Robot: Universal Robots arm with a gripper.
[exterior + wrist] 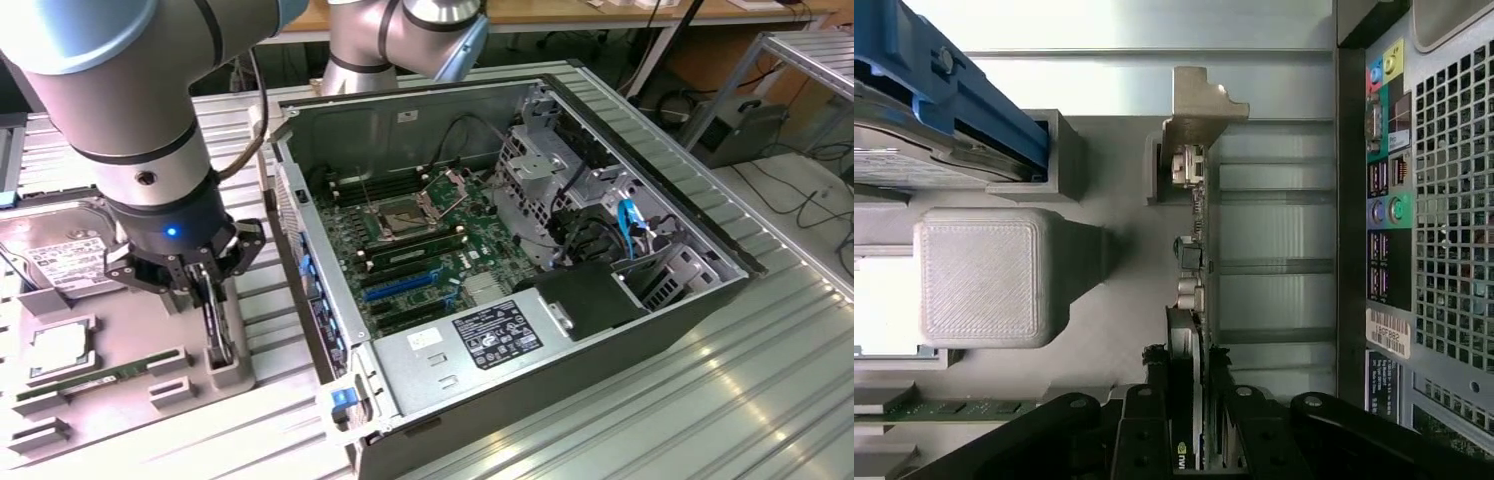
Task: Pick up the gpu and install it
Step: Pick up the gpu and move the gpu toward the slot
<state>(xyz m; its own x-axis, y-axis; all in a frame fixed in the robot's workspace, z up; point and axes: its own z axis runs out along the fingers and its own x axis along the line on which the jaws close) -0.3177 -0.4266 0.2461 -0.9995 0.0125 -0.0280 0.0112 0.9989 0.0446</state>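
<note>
Exterior view: the thin black gpu card (216,322) stands on its edge in a grey plastic tray (134,330) on the worktop (694,400), just beside the open black computer case (561,385).
Wrist view: the card's silver metal bracket (1199,110) and the case's coloured plugs (1384,200).
Arm: points straight down over the tray.
Gripper: the black gripper (203,285) pinches the card's top edge.

The pincer (1189,385) is straddling the gpu (1192,250), which is standing on edge beside the computer case (1439,220).
</note>
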